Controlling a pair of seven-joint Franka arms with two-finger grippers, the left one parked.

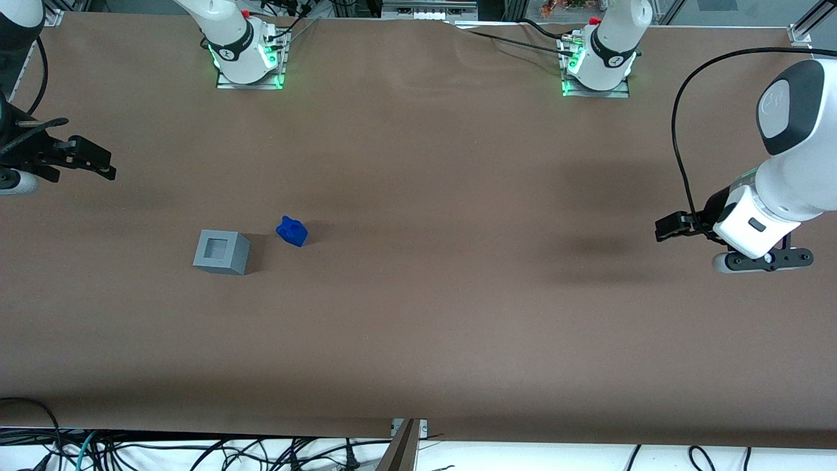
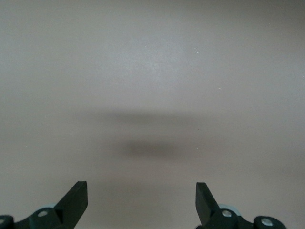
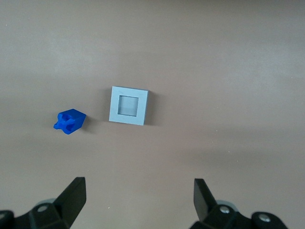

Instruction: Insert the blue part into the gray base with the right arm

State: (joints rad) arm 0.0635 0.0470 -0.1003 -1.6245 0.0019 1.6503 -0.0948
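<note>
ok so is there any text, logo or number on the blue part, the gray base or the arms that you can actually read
Blue part: no text or marks.
Gray base: no text or marks; plain faces and a square socket.
Arm collars near the mounts: a small dark mark on each, too small to read.
Gripper, at the working arm's end of the table, away from both pieces, its fingers open: no label shows.
Nothing legible anywhere.

right arm raised, end effector fingers spread
</note>
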